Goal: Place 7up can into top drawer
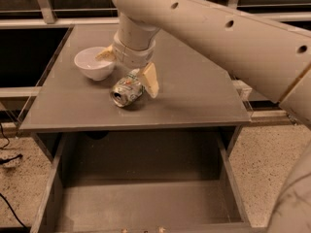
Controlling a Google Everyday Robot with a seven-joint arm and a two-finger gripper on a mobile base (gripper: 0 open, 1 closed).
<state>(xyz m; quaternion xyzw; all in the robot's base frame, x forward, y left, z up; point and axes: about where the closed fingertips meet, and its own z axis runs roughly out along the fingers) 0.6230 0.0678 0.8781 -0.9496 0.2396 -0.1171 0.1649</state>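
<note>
Hand [127, 74]: over the left-centre part of the tabletop [199, 93], fingers spread wide apart, gripping nothing. The right finger [150, 79] points down and sits against the far right side of the 7up can [126, 90]; I cannot tell whether it actually touches. The left finger is up over the rim of the white bowl [94, 62], well off the can.

7up can: lying on its side on the tabletop, just below my wrist. The long axis runs diagonally. One round end faces the near left, toward the front edge of the tabletop, and the other end points far right, under the hand. I cannot tell whether the near end is the top or the base. The body looks dented.

Surroundings: the white bowl stands upright just to the left of the can and a little farther back, near but apart from it. My arm crosses the frame from upper right.

Top drawer [228, 183]: pulled out below the front edge of the tabletop, its grey bottom in view. The can lies back from that edge.
</note>
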